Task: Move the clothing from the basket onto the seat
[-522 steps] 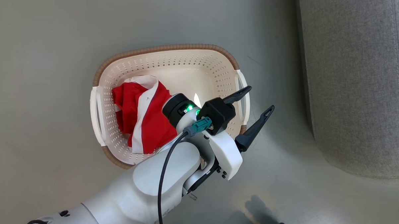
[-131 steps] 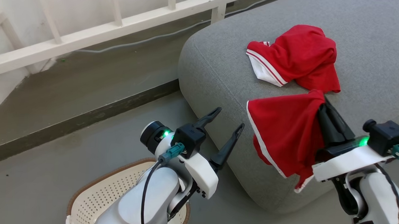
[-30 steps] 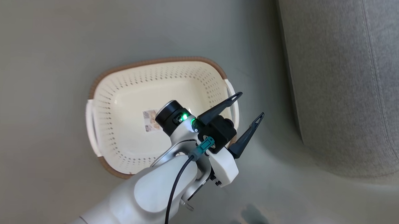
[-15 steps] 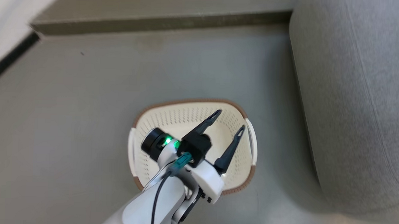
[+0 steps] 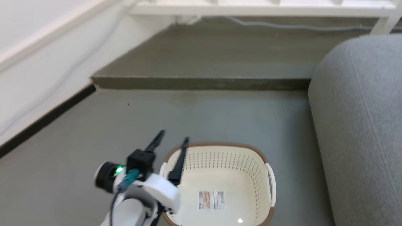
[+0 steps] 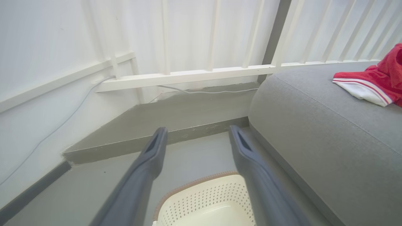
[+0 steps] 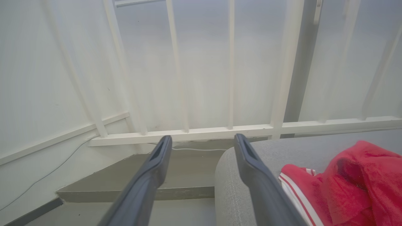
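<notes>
- Jaws on both arms stand apart with nothing between them: the left jaws hang by the left rim of the basket (image 5: 220, 145), and the right jaws point past the seat (image 7: 234, 179) toward the railing (image 7: 201, 133).
- The clothing (image 6: 373, 83) lies in a red heap on top of the seat, its white striped panel toward the rounded edge. The basket has nothing red in it, just a barcode label (image 5: 211, 199), so the task looks done.
- Risk: a careless sweep of the right arm could drag the soft fabric over that curved edge to the floor (image 5: 221, 113).
- Risk: the left jaws could catch the rim and send the light basket sliding on the smooth floor.
- Room: grey floor, a low raised step (image 5: 202, 83), white walls and a thin cable (image 5: 291, 26) under the railing.
</notes>
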Motion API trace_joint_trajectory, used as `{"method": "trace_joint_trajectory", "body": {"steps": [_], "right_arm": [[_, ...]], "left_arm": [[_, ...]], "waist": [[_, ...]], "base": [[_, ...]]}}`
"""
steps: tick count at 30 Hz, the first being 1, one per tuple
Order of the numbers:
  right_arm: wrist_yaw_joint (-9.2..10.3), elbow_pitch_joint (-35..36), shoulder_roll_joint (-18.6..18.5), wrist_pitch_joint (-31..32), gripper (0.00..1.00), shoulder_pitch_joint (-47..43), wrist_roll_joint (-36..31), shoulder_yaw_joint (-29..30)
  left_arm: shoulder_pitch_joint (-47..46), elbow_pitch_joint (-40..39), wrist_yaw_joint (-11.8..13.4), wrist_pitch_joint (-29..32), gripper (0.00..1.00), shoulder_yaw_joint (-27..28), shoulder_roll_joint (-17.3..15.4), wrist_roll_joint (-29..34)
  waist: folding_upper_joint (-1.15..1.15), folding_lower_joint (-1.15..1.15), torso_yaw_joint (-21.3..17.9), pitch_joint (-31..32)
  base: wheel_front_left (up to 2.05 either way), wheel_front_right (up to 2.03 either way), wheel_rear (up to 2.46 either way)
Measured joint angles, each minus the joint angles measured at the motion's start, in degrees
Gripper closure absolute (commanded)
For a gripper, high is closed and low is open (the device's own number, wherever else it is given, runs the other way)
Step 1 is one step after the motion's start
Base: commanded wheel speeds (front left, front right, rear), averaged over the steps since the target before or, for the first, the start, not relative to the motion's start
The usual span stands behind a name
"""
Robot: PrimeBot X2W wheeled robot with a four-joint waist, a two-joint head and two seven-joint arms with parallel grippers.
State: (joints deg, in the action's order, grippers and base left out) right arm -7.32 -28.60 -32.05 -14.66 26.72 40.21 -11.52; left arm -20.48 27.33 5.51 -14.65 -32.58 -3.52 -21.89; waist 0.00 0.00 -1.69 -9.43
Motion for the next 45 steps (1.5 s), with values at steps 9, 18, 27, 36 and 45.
{"method": "trace_joint_trajectory", "body": {"steps": [9,18,27,36,45], "right_arm": [[0.0,5.95,4.65,0.0,0.0,-8.14,-2.67,-2.49],[0.0,11.16,8.99,0.01,0.0,-15.45,-7.69,0.07],[0.0,12.22,15.13,0.01,0.0,-24.98,-13.27,5.72],[0.0,11.74,15.83,0.01,0.0,-26.14,-15.64,4.45],[0.01,10.67,16.38,0.01,0.0,-26.2,-15.96,3.86]], "left_arm": [[7.21,-1.21,0.02,0.01,0.0,12.51,-1.78,2.77],[14.45,-3.3,0.22,0.01,0.0,21.82,-2.74,5.68],[22.89,-7.54,-0.13,0.01,0.0,28.85,-1.38,8.06],[26.84,-9.35,-2.68,0.01,0.0,30.75,-0.1,10.05],[27.35,-10.2,-3.67,0.01,0.0,31.06,0.6,11.32]], "waist": [[0.0,0.0,1.27,6.42],[0.0,0.0,1.39,10.16],[0.0,0.0,1.56,12.24],[0.0,0.0,1.23,13.22],[0.0,0.0,0.97,13.38]], "base": [[0.0,0.0,0.0],[0.0,0.0,0.0],[0.0,0.0,0.0],[0.0,0.0,0.0],[0.0,0.0,0.0]]}}
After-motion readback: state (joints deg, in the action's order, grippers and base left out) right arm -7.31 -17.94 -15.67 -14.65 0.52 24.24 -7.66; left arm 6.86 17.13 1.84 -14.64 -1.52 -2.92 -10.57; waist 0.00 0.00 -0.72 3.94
